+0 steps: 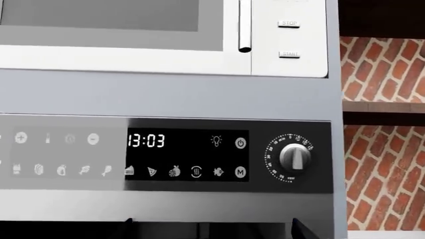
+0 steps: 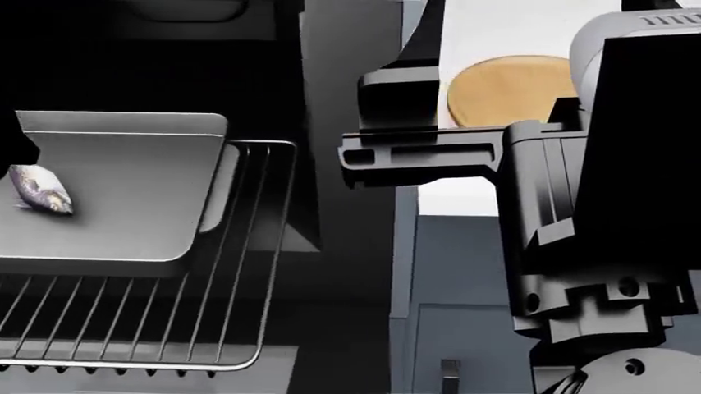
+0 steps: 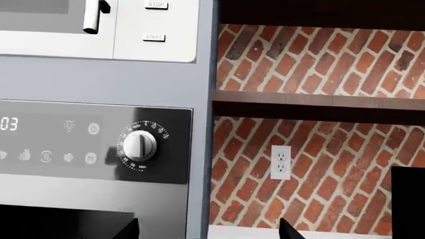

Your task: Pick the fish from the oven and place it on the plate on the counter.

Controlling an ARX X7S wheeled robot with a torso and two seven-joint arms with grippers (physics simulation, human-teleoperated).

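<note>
In the head view the fish (image 2: 42, 190) lies on the grey tray (image 2: 131, 197), which sits on the pulled-out wire rack (image 2: 235, 312) of the oven (image 1: 186, 154). The wooden plate (image 2: 506, 90) lies on the white counter (image 2: 482, 33), partly hidden by my right arm (image 2: 597, 205). My left gripper (image 1: 212, 230) is open and empty, facing the oven's control panel; only its fingertips (image 1: 297, 225) show. My right gripper (image 3: 211, 231) is open and empty, facing the panel's edge and the brick wall. Neither gripper is near the fish.
A microwave (image 1: 166, 30) sits above the oven panel, which has a knob (image 1: 294, 157). A brick wall (image 3: 319, 144) with a shelf (image 3: 319, 102) and an outlet (image 3: 281, 162) stands behind the counter. Grey-blue drawers (image 2: 460, 271) are below the counter.
</note>
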